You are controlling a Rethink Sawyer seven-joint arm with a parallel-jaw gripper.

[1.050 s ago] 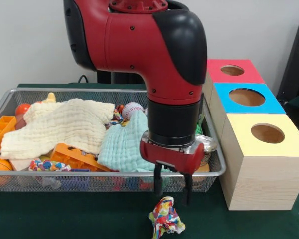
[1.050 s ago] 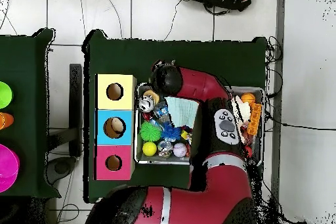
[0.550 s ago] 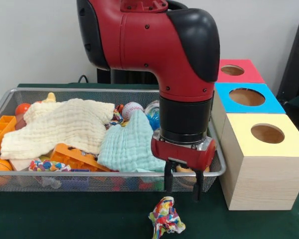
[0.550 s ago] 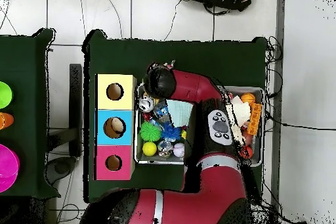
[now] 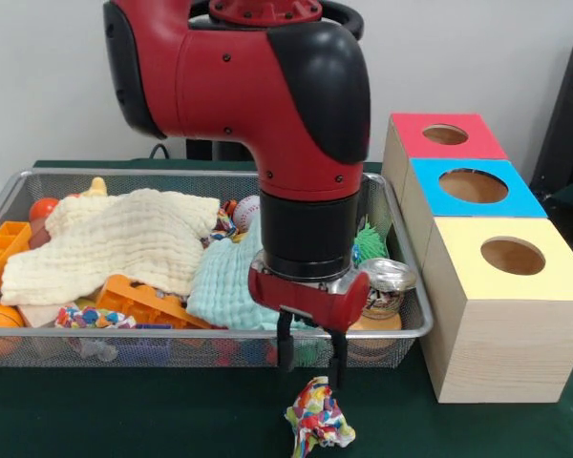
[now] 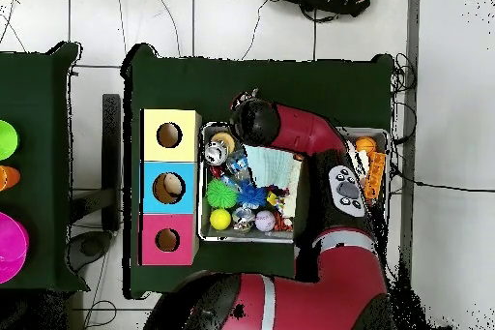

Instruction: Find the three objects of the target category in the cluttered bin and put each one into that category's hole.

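Note:
A multicoloured crumpled cloth (image 5: 318, 420) lies on the green table in front of the wire bin (image 5: 172, 336), outside it. My gripper (image 5: 311, 366) hangs just above the cloth, open, with nothing between its fingers. Three wooden boxes stand to the right of the bin, with a red top (image 5: 477, 143), a blue top (image 5: 516, 196) and a yellow top (image 5: 554, 272), each with a round hole. In the overhead view the arm's wrist (image 6: 254, 119) hides the gripper, and the same boxes (image 6: 169, 188) stand left of the bin.
The bin holds a cream cloth (image 5: 124, 239), a pale green cloth (image 5: 231, 281), orange plastic pieces (image 5: 145, 301), a baseball (image 5: 249, 210), a green spiky ball (image 5: 369, 243), a shiny can (image 5: 388, 277) and orange balls (image 5: 42, 208). The yellow-topped box stands close to my gripper, on the right in the front view.
The arm shifted slightly right toward the boxes, then back left; the gripper now hangs directly over the multicoloured cloth. The cloth has not moved.

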